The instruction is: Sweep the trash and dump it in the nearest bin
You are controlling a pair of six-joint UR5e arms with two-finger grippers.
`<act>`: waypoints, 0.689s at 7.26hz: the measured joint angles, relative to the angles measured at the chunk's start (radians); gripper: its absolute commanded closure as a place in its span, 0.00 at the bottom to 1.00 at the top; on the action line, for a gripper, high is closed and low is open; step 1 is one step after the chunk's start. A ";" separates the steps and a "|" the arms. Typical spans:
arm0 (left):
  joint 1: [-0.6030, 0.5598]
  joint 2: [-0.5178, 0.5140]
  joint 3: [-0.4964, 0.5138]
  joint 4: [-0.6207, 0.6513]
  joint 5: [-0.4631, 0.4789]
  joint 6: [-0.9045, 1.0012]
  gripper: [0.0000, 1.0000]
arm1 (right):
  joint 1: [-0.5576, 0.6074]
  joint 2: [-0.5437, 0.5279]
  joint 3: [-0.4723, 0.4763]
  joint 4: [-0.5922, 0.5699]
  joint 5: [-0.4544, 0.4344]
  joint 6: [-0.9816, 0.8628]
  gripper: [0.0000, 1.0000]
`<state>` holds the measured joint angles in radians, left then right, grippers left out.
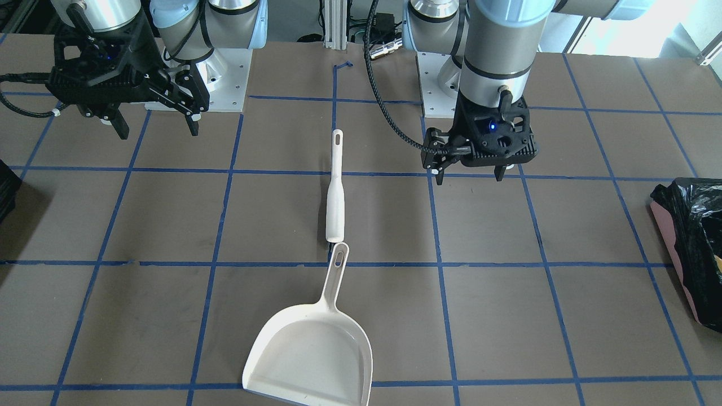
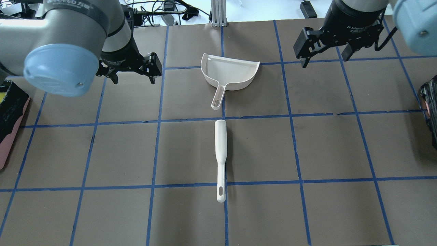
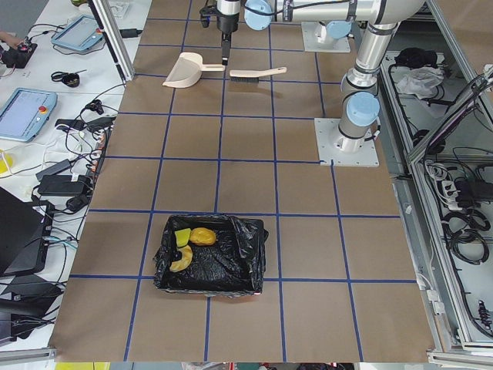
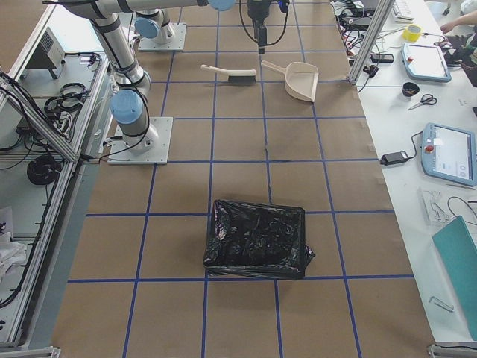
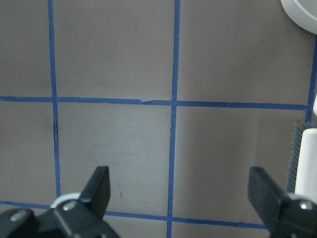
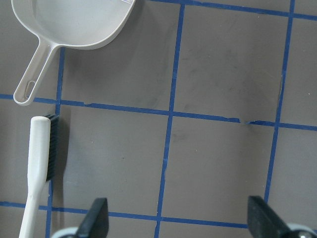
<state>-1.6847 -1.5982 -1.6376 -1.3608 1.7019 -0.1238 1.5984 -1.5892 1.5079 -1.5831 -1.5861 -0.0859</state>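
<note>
The trash lies inside the black-lined bin at my left end: a brown lump, a yellow-green sponge and a pale curved piece. The white dustpan lies empty on the table, with the white brush in line behind its handle. My left gripper is open and empty, above the table to the left of the dustpan. My right gripper is open and empty to its right. The right wrist view shows the dustpan and the brush.
A second black-lined bin stands at my right end, and its edge shows in the overhead view. The left bin's pink side shows at the overhead view's left edge. Blue tape lines grid the brown table.
</note>
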 measured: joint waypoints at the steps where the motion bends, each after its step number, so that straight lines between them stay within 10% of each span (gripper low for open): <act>1: 0.000 0.041 -0.011 -0.012 -0.006 0.010 0.00 | 0.000 0.000 0.000 0.000 0.000 0.000 0.00; 5: 0.073 0.142 -0.013 -0.153 -0.099 0.129 0.00 | 0.000 0.000 0.001 0.000 0.000 0.000 0.00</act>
<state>-1.6113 -1.4558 -1.6505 -1.5136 1.6034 0.0053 1.5984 -1.5887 1.5094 -1.5831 -1.5861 -0.0859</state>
